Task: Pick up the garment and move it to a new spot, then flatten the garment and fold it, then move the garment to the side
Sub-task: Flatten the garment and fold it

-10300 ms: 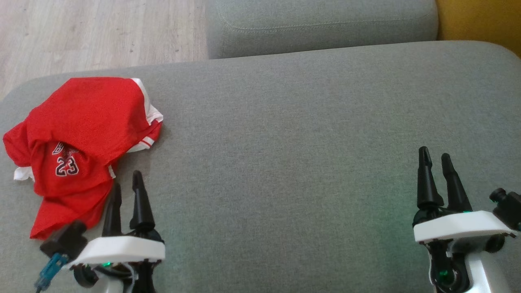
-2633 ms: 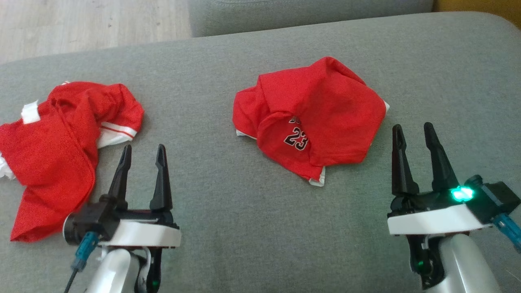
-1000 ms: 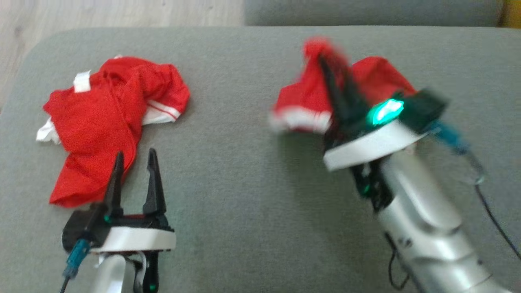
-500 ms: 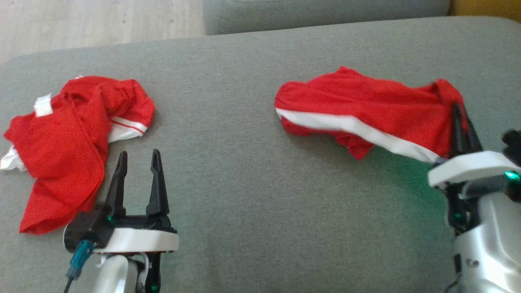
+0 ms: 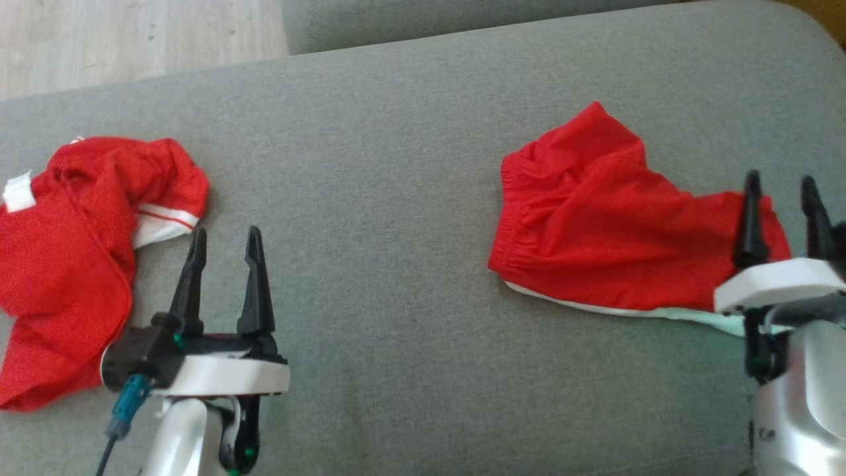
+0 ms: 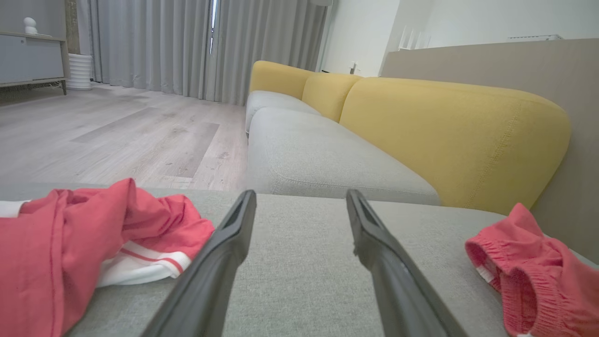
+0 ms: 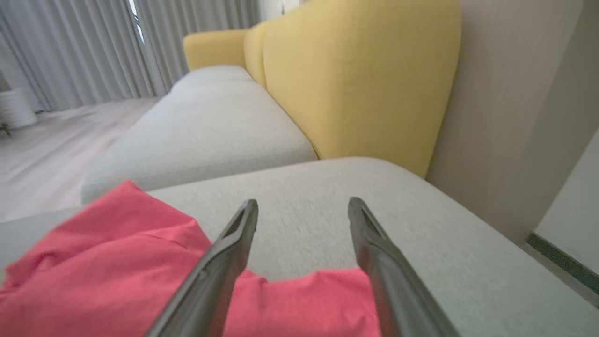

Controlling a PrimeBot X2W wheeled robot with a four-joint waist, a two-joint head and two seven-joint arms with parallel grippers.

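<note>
Hovering open over the right end of the red shorts (image 5: 595, 225) on the sofa seat (image 5: 396, 198), our right hand (image 5: 780, 178) holds nothing; our left hand (image 5: 226, 231) gapes too. Pinching both layers could bunch them.

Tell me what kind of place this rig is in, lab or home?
Probably a home-style living room, possibly a staged one. A long grey-seated sofa with yellow backrests, floor-length grey curtains and a wood-look floor point that way.
</note>
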